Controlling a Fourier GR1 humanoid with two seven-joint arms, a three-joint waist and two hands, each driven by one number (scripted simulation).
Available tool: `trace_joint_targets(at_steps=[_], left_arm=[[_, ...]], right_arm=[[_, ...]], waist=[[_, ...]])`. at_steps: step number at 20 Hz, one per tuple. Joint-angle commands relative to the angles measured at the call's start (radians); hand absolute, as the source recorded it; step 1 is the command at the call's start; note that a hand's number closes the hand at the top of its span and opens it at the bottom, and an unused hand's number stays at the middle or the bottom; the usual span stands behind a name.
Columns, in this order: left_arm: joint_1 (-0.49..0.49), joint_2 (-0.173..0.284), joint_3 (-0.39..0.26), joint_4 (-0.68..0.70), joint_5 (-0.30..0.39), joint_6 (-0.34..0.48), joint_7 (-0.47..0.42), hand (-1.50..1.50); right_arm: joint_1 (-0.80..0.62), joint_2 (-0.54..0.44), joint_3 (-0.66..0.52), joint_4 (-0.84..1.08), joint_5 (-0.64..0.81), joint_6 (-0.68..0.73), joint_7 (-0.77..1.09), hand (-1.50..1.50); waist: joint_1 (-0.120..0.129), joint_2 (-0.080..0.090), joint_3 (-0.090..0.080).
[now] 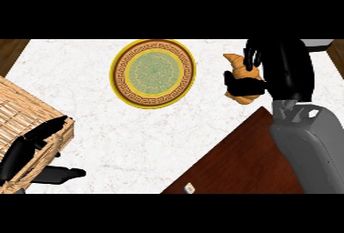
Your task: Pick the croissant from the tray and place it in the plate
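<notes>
Your right robot hand (pixel 279 68) has its fingers curled round the croissant (pixel 240 78), holding it above the counter (pixel 134 136), clear of the dark wooden tray (pixel 242 159) that lies below the hand. The patterned plate (pixel 154 73) sits to the hand's left, nearby but apart. Your left robot hand (pixel 30 150) rests, fingers relaxed, over the wicker basket (pixel 27 113).

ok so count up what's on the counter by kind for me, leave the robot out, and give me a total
Plate: 1
Croissant: 1, held in the right hand
Tray: 1
Basket: 1
Grey, black-edged object: 1
Total: 5
</notes>
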Motion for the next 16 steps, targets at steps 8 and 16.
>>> trace_joint_targets(at_steps=[8, 16], left_arm=[[-0.039, 0.015, 0.040, 0.073, 0.015, -0.004, -0.047, 0.00], [-0.079, -0.032, 0.010, 0.085, -0.041, 0.010, -0.036, 0.00]], right_arm=[[-0.299, 0.288, 0.015, 0.385, 0.060, -0.116, 0.005, 1.50], [-0.535, 0.297, -0.039, 0.796, -0.099, -0.186, -0.025, 1.50]], waist=[[0.014, 0.011, -0.007], [0.039, 0.020, -0.007]])
